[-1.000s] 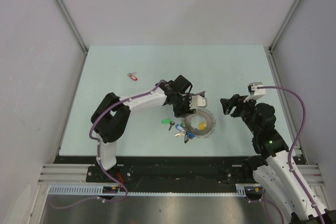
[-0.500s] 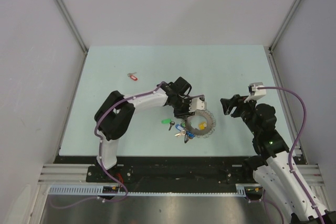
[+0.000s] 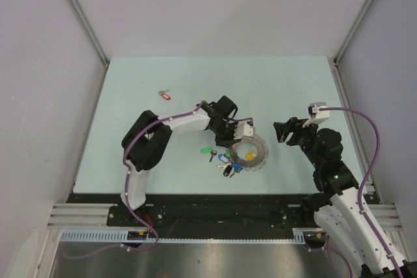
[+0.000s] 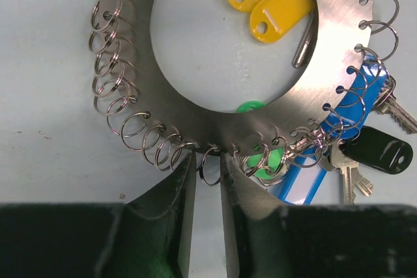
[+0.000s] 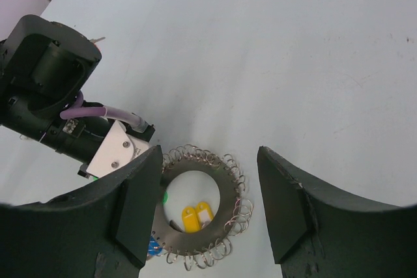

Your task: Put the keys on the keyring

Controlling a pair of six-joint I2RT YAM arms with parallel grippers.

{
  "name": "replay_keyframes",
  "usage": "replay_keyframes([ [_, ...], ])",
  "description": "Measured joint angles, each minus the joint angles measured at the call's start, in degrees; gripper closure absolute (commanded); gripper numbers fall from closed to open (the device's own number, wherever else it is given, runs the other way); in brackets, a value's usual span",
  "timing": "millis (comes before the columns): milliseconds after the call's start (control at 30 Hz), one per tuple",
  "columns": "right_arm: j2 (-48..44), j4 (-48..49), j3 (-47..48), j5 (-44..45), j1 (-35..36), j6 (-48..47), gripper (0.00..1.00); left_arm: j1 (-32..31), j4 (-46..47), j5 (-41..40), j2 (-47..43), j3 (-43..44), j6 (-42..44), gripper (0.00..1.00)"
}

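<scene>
A pale mint-green table (image 3: 280, 83) fills the middle of the enclosure, its matt top marked by a few tiny dark specks. Behind the table's far edge rises a plain white back wall (image 3: 215, 4). A left wall panel (image 3: 39, 96) and a right wall panel (image 3: 391, 89), both off-white with a faint lilac cast, stand along the table's sides. Two aluminium posts (image 3: 78, 14) slant up from the table's far corners. Along the table's near edge runs a black strip (image 3: 215, 201), then a white slotted rail (image 3: 221, 237) and a brushed metal ledge (image 3: 215, 262). Light falls evenly on the table, with only soft, short shadows.
</scene>
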Motion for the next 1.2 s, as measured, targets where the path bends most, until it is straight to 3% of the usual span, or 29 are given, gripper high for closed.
replay_keyframes([
  [100, 0.02, 0.00, 0.00, 0.00, 0.00, 0.00, 0.35, 0.00, -0.83, 0.28, 0.37, 0.63, 0.02, 0.89],
  [133, 0.02, 0.02, 0.00, 0.00, 0.00, 0.00, 0.35, 0.00, -0.98, 0.39, 0.44, 0.76, 0.15, 0.98],
  [167, 0.02, 0.00, 0.00, 0.00, 0.00, 0.00, 0.35, 0.00, -1.05, 0.50, 0.46, 0.87, 0.33, 1.00],
  [400, 0.70, 0.04, -0.02, -0.11, 0.00, -0.04, 0.35, 0.13, -0.83, 2.97, -0.04, 0.50, 0.17, 1.00],
  [567, 1.27, 0.61, -0.02, -2.19, 0.00, -0.31, 0.35, 0.79, 4.68, 5.97, -5.09, -5.75, -2.67, 1.00],
  [700, 1.38, 1.86, -0.02, -5.46, 0.00, -0.66, 0.35, 1.55, 13.84, 8.63, -11.85, -13.09, -7.61, 1.00],
  [900, 2.56, 4.63, -0.48, -12.33, 0.02, -0.87, 0.35, 1.77, 35.43, 10.21, -19.67, -26.08, -18.32, 1.00],
  [1200, 4.24, 14.80, -9.38, -21.73, 1.01, 1.44, 0.38, 1.77, 68.87, 10.21, -22.01, -44.19, -36.87, 1.00],
])
